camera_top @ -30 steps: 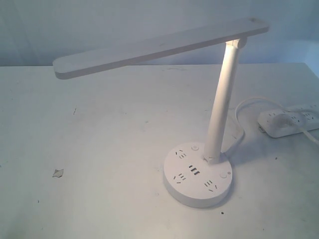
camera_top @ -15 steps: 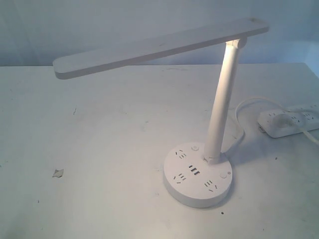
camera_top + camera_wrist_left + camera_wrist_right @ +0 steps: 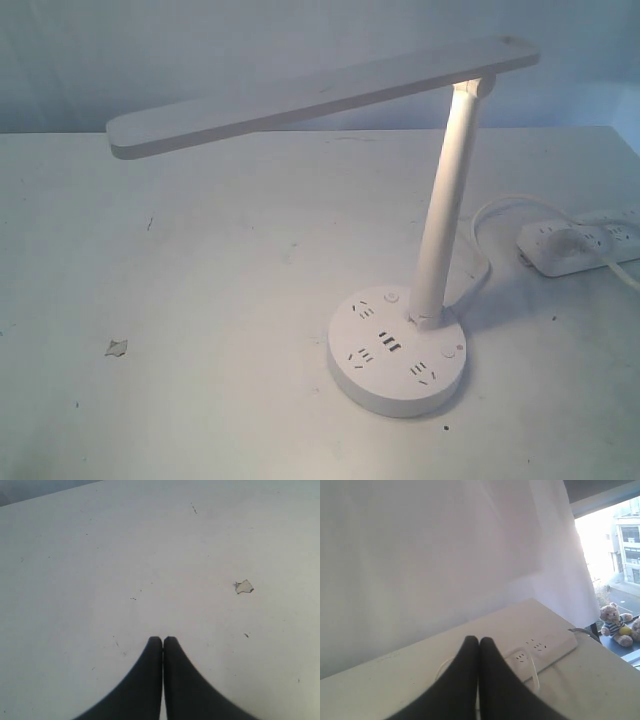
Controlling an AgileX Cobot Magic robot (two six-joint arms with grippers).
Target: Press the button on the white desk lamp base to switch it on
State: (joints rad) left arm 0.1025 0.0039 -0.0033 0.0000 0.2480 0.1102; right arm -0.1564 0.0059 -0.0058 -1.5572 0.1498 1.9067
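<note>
While left gripper (image 3: 162, 640) and right gripper (image 3: 479, 640) sit shut and empty, a poke may miss the tiny lower-right button (image 3: 391, 296).

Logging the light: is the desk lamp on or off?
On, it seems: the pole of the white desk lamp glows warm near its top.

The white desk lamp base (image 3: 395, 390) looks like smooth, faintly glossy plastic, as does the power strip (image 3: 575, 252). The table (image 3: 200, 300) is matt white, speckled and chipped. The left gripper (image 3: 163, 640) is matt black, perhaps rubber.
</note>
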